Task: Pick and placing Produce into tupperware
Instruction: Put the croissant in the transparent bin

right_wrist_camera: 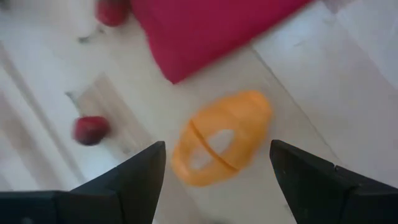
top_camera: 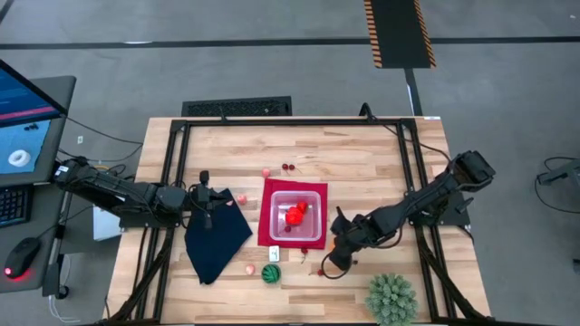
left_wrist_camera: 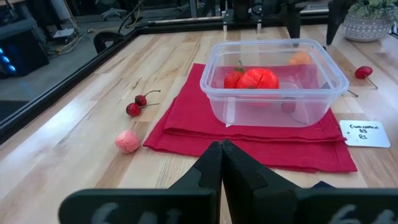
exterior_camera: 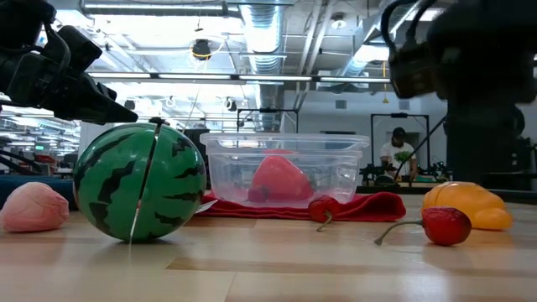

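The clear square tupperware (top_camera: 294,217) stands on a red mat (top_camera: 268,226) and holds a strawberry and a red tomato-like piece (left_wrist_camera: 258,79). An orange fruit (right_wrist_camera: 221,140) lies on the wood by the mat's right near corner. My right gripper (right_wrist_camera: 216,146) hovers above it, open, a finger on each side and no touch showing. More produce lies loose: the green striped ball (exterior_camera: 138,180), cherries (left_wrist_camera: 137,106), pink pieces (left_wrist_camera: 127,141) and a red cherry (exterior_camera: 445,225). My left gripper (left_wrist_camera: 221,146) is shut over the navy cloth (top_camera: 216,237), left of the mat.
A spiky green plant ball (top_camera: 391,299) sits at the table's near right corner. A white label card (left_wrist_camera: 364,132) lies beside the mat's near edge. A black frame rail (top_camera: 290,121) runs round the table. A person (exterior_camera: 396,155) sits far behind the table.
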